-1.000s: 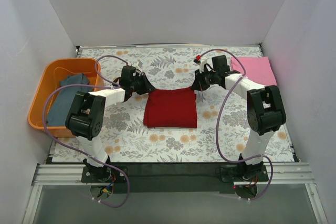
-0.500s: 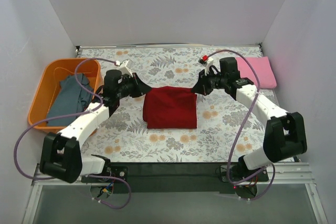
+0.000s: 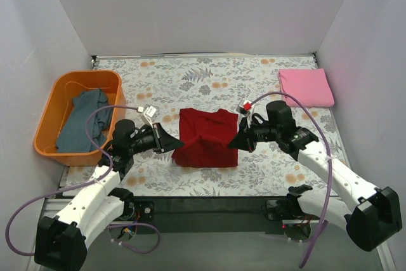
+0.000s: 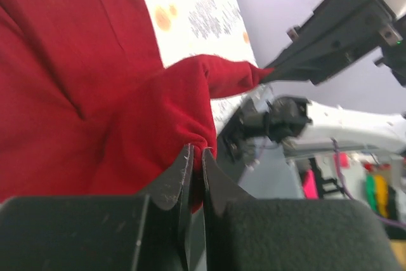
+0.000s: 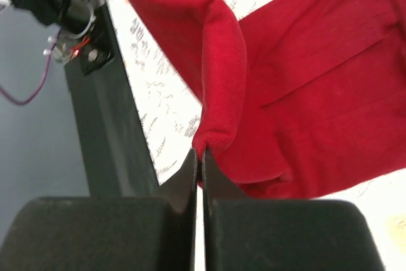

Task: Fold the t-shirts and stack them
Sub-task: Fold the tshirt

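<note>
Shows dark red t-shirt (image 3: 206, 134) mid-table on floral tablecloth (image 3: 203, 80), a fold lifted. Pinched at both ends of the fold by left gripper (image 4: 196, 152) and right gripper (image 5: 200, 154), both clamped tight. Pink t-shirt (image 3: 306, 87) far right; grey-blue t-shirt (image 3: 81, 118) in orange basket (image 3: 45, 125).

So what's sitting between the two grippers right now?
Only the dark red t-shirt. The left gripper and right gripper each pinch one end of a raised fold of it, which spans the gap. The top external view shows this.
</note>
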Controlling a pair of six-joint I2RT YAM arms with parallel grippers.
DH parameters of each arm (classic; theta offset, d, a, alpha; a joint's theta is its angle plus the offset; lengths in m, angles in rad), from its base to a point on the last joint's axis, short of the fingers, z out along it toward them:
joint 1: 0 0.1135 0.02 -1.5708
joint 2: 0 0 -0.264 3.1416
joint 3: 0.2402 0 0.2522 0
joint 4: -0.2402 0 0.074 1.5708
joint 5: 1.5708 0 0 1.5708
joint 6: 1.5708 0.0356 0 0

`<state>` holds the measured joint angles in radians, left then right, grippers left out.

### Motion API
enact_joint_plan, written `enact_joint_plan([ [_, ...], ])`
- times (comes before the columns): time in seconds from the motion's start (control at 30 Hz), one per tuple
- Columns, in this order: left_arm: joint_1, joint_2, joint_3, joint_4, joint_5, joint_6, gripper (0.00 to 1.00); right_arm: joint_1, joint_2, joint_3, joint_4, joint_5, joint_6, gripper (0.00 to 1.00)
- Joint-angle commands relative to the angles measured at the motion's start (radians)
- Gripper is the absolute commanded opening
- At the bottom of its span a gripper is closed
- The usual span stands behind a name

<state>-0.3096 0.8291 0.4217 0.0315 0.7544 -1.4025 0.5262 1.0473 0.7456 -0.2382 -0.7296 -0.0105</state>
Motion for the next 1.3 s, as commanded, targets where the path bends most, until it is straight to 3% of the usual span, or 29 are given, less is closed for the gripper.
enact_joint_plan([
  [0.0, -0.003, -0.071, -0.053, 0.059, 0.125, -0.099, 0.00, 0.012, -0.087, -0.055, 0.011, -0.045, 0.027, 0.01],
  [0.17, -0.003, -0.145, -0.109, 0.139, 0.154, -0.145, 0.00, 0.014, -0.132, -0.114, 0.019, -0.050, 0.043, 0.01],
  [0.47, -0.003, -0.088, -0.095, 0.275, 0.267, -0.170, 0.00, 0.012, -0.188, -0.115, 0.022, -0.079, 0.015, 0.01],
  [0.57, -0.003, -0.099, -0.153, 0.447, 0.366, -0.237, 0.00, 0.012, -0.220, -0.146, 0.036, -0.106, 0.015, 0.01],
  [0.67, -0.003, -0.099, -0.172, 0.594, 0.347, -0.271, 0.00, 0.012, -0.234, -0.166, 0.042, -0.110, -0.011, 0.01],
  [0.77, -0.003, -0.056, -0.132, 0.605, 0.310, -0.257, 0.00, 0.012, -0.237, -0.166, 0.042, -0.105, -0.011, 0.01],
  [0.93, -0.005, -0.028, -0.145, 0.553, 0.319, -0.297, 0.00, 0.012, -0.250, -0.172, 0.040, -0.096, -0.008, 0.01],
  [1.03, -0.005, -0.088, -0.178, 0.423, 0.289, -0.290, 0.00, 0.012, -0.256, -0.181, 0.040, -0.091, -0.003, 0.01],
  [1.1, -0.005, -0.133, -0.170, 0.255, 0.229, -0.242, 0.00, 0.012, -0.251, -0.180, 0.040, -0.068, 0.001, 0.01],
  [1.17, -0.005, -0.168, -0.141, 0.083, 0.084, -0.190, 0.00, 0.012, -0.236, -0.172, 0.040, -0.009, 0.004, 0.01],
  [1.27, -0.005, -0.142, -0.084, -0.019, -0.104, -0.162, 0.00, 0.011, -0.198, -0.140, 0.040, 0.091, 0.004, 0.01],
])
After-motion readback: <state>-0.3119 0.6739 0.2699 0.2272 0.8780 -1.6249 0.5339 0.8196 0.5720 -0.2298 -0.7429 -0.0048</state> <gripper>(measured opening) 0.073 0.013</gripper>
